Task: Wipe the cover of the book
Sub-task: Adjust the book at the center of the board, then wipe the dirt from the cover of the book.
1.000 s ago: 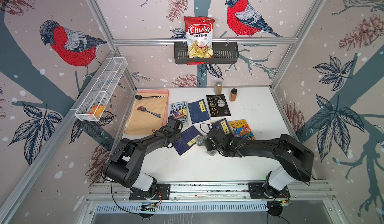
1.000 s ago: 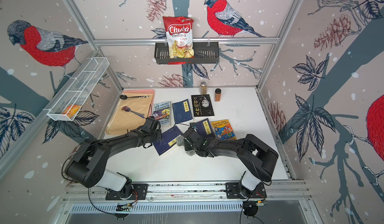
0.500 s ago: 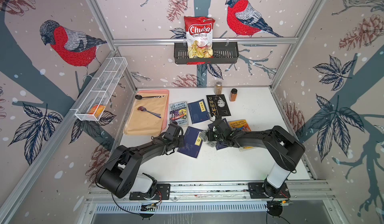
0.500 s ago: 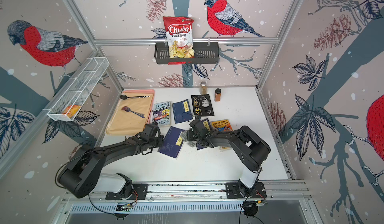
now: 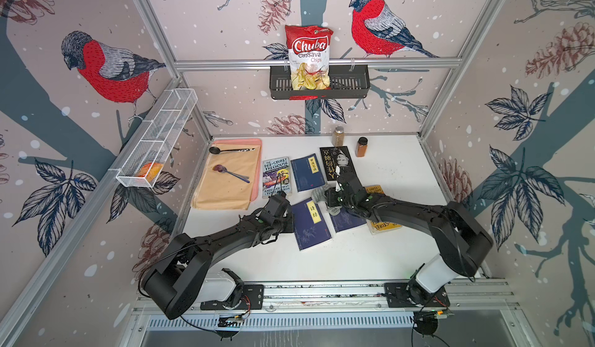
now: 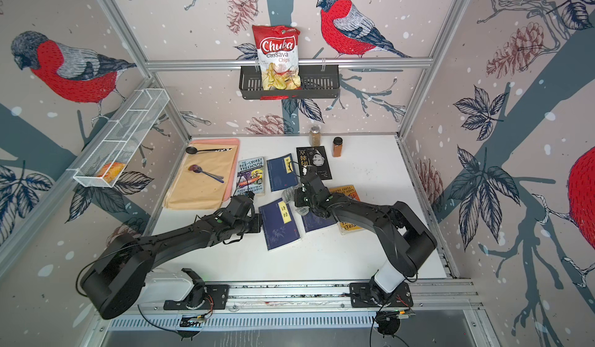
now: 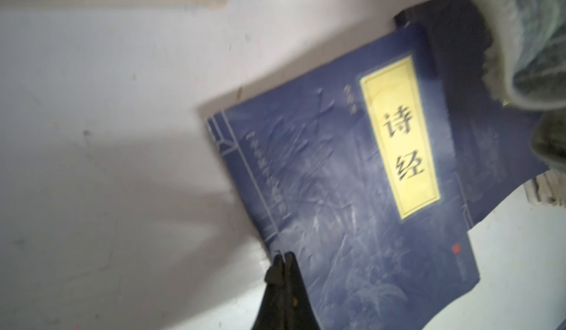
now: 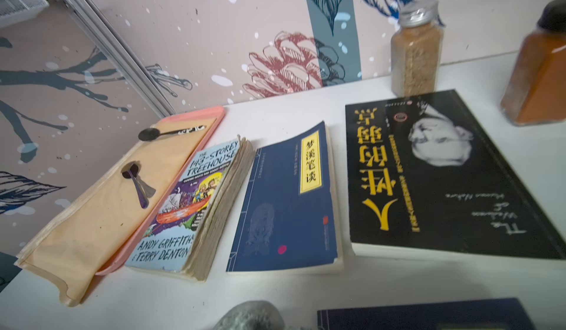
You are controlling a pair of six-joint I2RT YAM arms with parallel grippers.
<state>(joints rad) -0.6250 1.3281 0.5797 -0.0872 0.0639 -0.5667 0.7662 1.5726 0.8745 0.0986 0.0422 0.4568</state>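
We log white table (image 5: 370,258). Navy book (image 5: 310,224), yellow label, lies flat near table centre. Right gripper (image 5: 325,200), at book's 1 o'clock, clamped on grey cloth (image 5: 318,194); cloth just beyond book's corner. Left gripper (image 7: 283,258), at book's 9 o'clock, jaws closed, tips touching spine edge.

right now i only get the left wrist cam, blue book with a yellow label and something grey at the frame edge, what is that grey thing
observer: a grey cloth, bunched in the right gripper, which is shut on it.
operator: whats past my book, further back on the table
observer: a row of three lying flat: the treehouse book, a blue book and a black book.
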